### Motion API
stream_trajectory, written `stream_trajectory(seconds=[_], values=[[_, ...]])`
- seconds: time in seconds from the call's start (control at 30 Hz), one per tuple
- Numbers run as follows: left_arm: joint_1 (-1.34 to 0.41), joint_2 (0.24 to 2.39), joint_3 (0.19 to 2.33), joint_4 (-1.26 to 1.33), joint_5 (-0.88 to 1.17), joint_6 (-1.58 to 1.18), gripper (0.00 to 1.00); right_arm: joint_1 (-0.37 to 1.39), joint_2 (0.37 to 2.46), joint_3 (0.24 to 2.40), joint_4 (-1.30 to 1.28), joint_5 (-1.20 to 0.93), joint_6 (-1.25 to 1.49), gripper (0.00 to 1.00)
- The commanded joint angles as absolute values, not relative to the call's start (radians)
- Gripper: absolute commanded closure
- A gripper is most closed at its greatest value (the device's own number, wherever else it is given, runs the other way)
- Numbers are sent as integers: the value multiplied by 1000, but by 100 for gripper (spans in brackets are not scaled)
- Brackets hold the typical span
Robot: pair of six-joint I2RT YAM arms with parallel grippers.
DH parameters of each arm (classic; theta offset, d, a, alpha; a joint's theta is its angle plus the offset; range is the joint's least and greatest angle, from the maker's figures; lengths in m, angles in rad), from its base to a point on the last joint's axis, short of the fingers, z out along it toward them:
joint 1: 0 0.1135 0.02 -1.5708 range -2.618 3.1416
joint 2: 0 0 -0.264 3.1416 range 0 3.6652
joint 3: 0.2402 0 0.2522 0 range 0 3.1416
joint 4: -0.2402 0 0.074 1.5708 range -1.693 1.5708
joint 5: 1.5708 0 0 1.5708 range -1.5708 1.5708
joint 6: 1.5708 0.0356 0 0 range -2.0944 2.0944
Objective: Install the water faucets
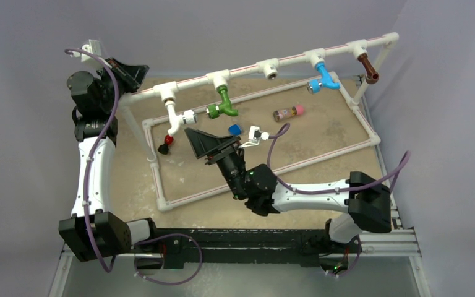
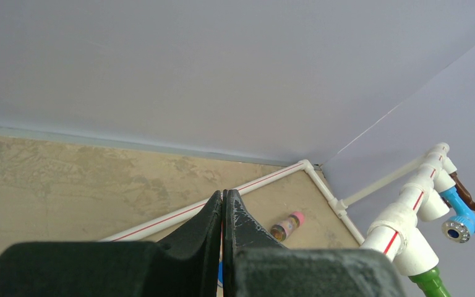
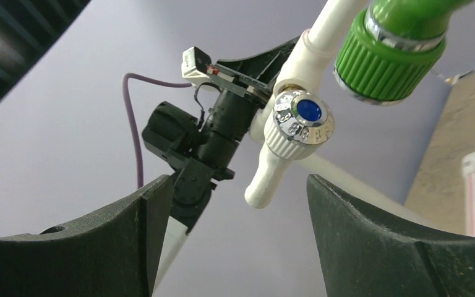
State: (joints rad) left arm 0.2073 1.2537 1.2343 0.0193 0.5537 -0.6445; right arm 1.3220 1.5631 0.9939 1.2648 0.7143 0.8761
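1. Right end effector (image 1: 198,145): released. Its jaws stand wide apart and hold nothing.
2. White faucet (image 3: 284,139): mounted on a T-fitting of the pipe frame (image 1: 247,65), spout hanging down. It sits just ahead of the right end effector, in line with the gap between the jaws and touching neither finger. Its chrome knob with a blue centre faces the right wrist camera.
3. Green faucet (image 1: 224,105): mounted on the next fitting along the top rail. It sits just beside the white faucet, ahead of the right end effector and slightly to one side.
4. Blue faucet (image 1: 323,78) and brown faucet (image 1: 367,67): both mounted farther along the same rail, well apart from the right end effector. The brown one is at the far end.
5. T-fitting (image 1: 271,68): set between the green and blue faucets, showing an open socket.
6. Left end effector (image 2: 222,195): clenched, its fingers pressed together with nothing seen between them. It is raised near the left end of the top rail.
7. Small bottle (image 1: 289,113) with a pink cap: lying on the worktop (image 1: 321,136) inside the frame, beyond the right end effector.
8. Blue cube (image 1: 235,129): on the worktop, just beside the right end effector's wrist.
9. Small red-and-black piece (image 1: 166,145): near the white faucet's spout; I cannot tell what it is.
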Motion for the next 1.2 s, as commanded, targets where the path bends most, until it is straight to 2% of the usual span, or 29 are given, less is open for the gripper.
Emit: stream_trajectory(seconds=[0.0,0.23,0.6,0.93,1.17], values=[[199,1356,1097,-352,634,-649,100,1325,1486,964,1236,719,655,19],[204,1358,1098,-350,639,-650,100,1325,1407,940,1147,629,287,18],[210,1368,1095,-345,667,-655,100,1343,1333,938,975,493,-540,15],[210,1370,1094,-345,670,-655,100,1377,1439,996,1014,499,-1286,12],[210,1371,1094,-344,675,-655,100,1378,1555,1106,1051,497,-1596,13]])
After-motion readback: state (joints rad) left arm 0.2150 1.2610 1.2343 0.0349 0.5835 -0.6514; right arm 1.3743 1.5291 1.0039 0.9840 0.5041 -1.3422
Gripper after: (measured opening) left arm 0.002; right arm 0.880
